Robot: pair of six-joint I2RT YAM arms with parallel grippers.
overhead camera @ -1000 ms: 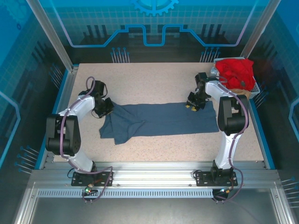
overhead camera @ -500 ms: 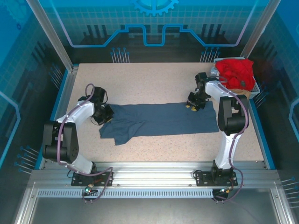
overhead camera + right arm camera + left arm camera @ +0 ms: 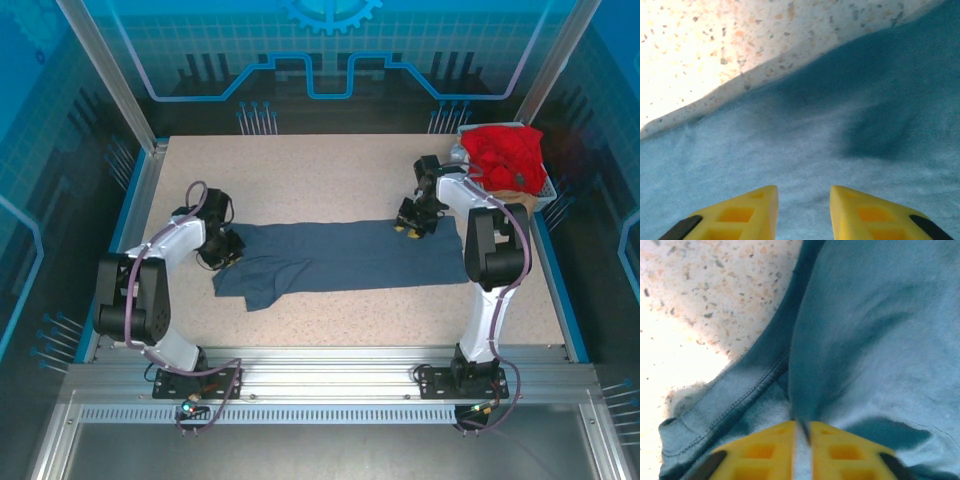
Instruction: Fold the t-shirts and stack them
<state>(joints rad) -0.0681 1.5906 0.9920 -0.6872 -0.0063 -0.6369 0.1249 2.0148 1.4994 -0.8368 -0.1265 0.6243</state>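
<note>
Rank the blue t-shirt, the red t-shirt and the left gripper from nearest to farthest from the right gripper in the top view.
1. The blue t-shirt, directly under the right gripper, mid-table.
2. The red t-shirt, heaped in the far right corner.
3. The left gripper, across the table at the shirt's left end.

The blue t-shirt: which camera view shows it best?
Top external: the whole blue t-shirt is seen, laid flat. Left wrist gives a close stitched hem; right wrist, a close plain edge.
</note>
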